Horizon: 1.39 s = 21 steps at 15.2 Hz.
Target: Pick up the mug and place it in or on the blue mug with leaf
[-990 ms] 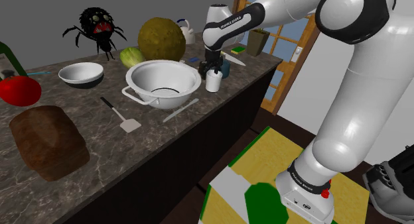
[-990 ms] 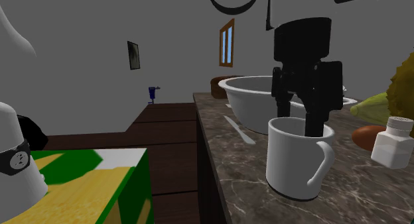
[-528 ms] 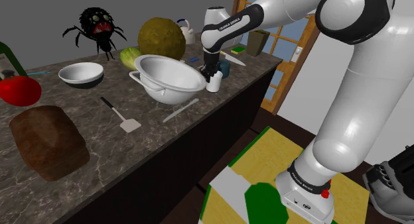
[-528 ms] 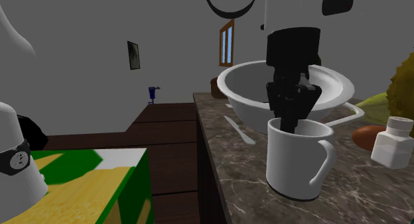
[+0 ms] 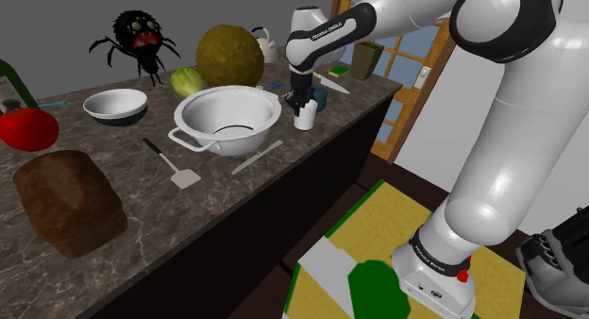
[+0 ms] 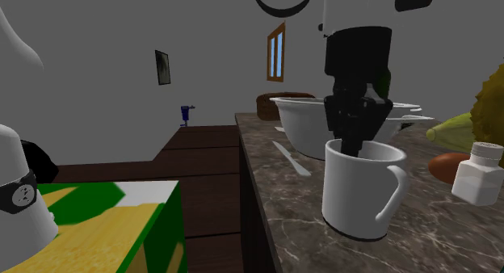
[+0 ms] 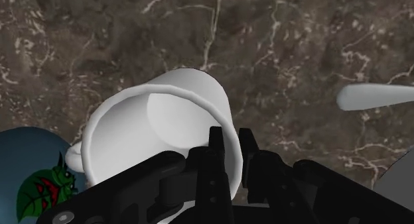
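A plain white mug (image 5: 303,117) stands on the dark marble counter (image 5: 142,213), near its front edge. My black gripper (image 5: 301,104) comes down on it from above and is shut on its rim. In the wrist view the mug (image 7: 159,133) has one finger inside and one outside its wall, with the gripper (image 7: 231,156) clasping that wall. Across the counter, the mug (image 6: 361,188) shows its handle to the right, the gripper (image 6: 353,142) reaching into it. The blue mug with a leaf picture (image 7: 30,183) stands right beside the white mug, seen behind it from the shoulder (image 5: 321,98).
A large white two-handled bowl (image 5: 228,119) sits close to the mug's left in the shoulder view. A knife (image 5: 257,157), spatula (image 5: 175,166), smaller bowl (image 5: 115,105), bread loaf (image 5: 68,202), lettuce (image 5: 187,79) and big round ball (image 5: 229,55) share the counter. A white bottle (image 6: 478,173) stands near the mug.
The fingers went from open around the mug's wall to shut on it. The large bowl tipped up half a second ago and lies flat again, turned slightly.
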{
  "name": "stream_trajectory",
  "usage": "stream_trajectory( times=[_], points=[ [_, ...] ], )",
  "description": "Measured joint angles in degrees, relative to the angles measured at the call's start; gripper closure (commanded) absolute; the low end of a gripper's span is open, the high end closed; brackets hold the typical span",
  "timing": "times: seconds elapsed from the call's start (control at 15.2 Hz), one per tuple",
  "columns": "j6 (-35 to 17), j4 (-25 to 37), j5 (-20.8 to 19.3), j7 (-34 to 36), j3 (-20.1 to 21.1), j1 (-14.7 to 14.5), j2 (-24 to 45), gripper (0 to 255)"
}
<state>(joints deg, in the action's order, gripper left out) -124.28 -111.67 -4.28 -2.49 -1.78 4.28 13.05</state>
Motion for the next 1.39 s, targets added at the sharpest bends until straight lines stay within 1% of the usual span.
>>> stream_trajectory(
  times=[0.86, 1.39],
  points=[
    [9.08, 5.04, 0.23, -0.55, 0.07, -0.09, -3.95, 255],
    [14.82, 9.56, 0.36, -1.07, 0.03, -0.03, -5.20, 255]
  ],
)
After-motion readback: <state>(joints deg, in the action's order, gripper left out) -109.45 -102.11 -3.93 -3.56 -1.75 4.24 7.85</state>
